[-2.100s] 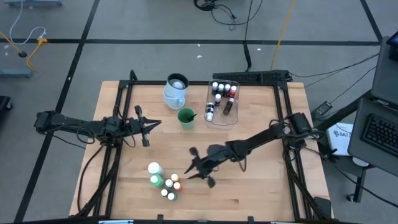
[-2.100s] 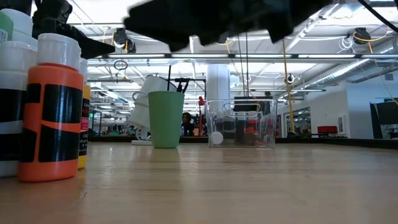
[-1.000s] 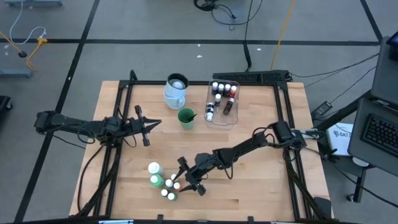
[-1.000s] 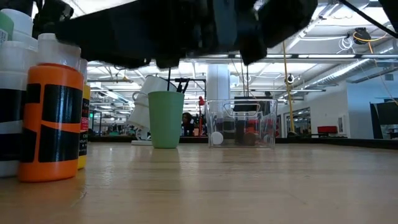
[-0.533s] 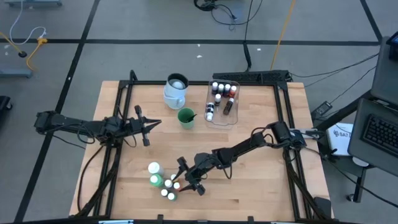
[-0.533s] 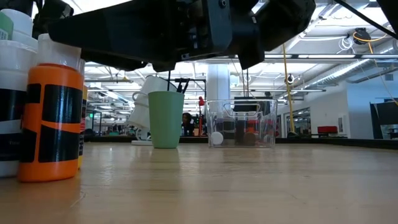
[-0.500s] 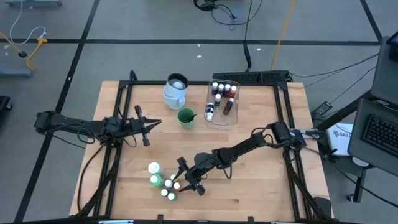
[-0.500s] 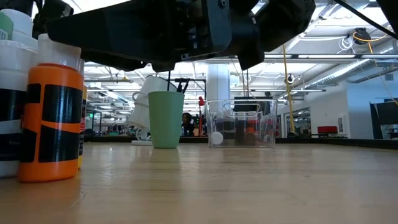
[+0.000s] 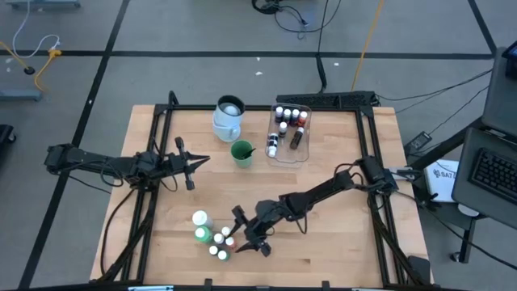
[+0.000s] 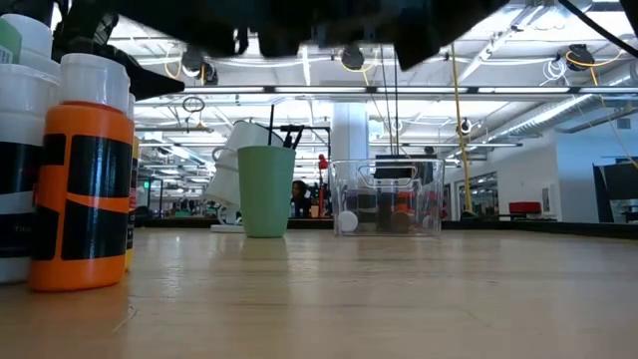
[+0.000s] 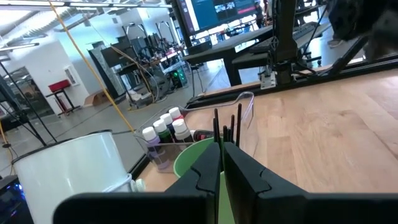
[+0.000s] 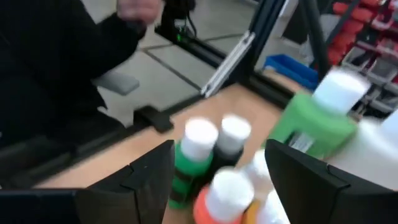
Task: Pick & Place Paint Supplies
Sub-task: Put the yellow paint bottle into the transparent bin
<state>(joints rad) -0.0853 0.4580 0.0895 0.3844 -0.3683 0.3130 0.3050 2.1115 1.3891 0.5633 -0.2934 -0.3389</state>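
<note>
Jaws wide on right gripper beside cluster of small paint bottles; left gripper pinched closed, parked near green cup.

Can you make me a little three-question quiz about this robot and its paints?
1. True or false: the right gripper is open beside the cluster of small paint bottles.
2. Where do the dark brushes stand? A) in the green cup B) in the clear tub C) flat on the table
3. Fill in: the left gripper waits with its fingers ____.

Key: 1 true; 2 A; 3 shut.
</note>
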